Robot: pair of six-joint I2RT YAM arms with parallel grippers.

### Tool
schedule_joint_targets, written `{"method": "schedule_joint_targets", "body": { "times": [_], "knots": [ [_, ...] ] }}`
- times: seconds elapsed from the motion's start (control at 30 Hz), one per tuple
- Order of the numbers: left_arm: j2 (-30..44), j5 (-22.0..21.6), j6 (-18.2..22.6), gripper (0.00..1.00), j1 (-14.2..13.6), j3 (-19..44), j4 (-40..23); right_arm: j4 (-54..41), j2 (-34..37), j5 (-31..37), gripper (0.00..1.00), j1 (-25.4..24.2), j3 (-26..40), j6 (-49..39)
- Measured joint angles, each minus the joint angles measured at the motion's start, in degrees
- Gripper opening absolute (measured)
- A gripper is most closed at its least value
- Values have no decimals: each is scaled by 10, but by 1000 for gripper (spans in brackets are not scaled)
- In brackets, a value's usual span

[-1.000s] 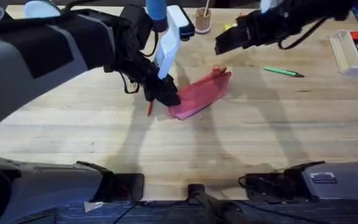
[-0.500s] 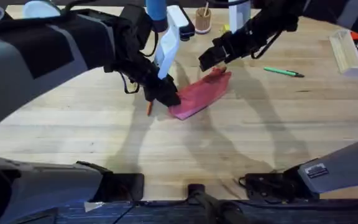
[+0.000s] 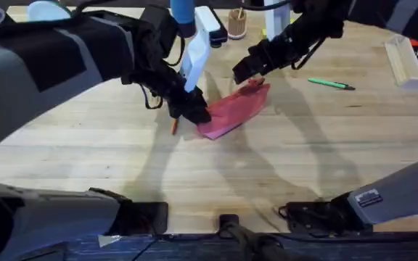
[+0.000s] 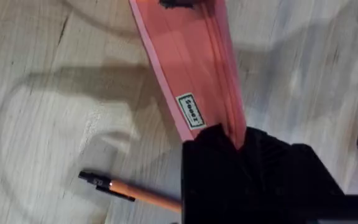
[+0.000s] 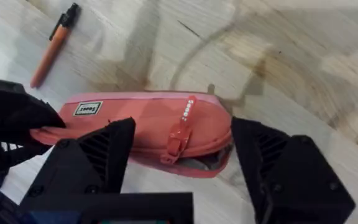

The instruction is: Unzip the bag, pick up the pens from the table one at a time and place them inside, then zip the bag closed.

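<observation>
The pink-red bag (image 3: 234,107) is held slanted above the table (image 3: 267,167). My left gripper (image 3: 194,112) is shut on the bag's left end (image 4: 194,68); its black fingers (image 4: 260,162) pinch the fabric. My right gripper (image 3: 244,70) hovers open over the bag's other end, its fingers (image 5: 92,162) on either side of the zipper pull (image 5: 182,124), apart from it. A sliver of grey lining (image 5: 211,163) shows there. The orange pen (image 4: 138,195) with a black cap lies beside the left gripper (image 5: 8,124). The green pen (image 3: 331,84) lies to the right.
A clear plastic box (image 3: 412,61) with red-tipped markers stands at the right edge. A cup of sticks (image 3: 236,25), a white and blue object (image 3: 194,40) and a pale blue plate (image 3: 46,10) sit along the back. Bare wood lies in front of the bag.
My right gripper has come down and leftward from the back right to just over the bag's right end. The left gripper and the bag have stayed put.
</observation>
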Motion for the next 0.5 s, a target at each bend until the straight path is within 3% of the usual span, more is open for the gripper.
{"method": "schedule_joint_targets", "body": {
  "times": [0.5],
  "knots": [
    [0, 0, 0, 44, 0, 0, 0, -13, 0, 0, 887, 7, 0, 0]
  ]
}}
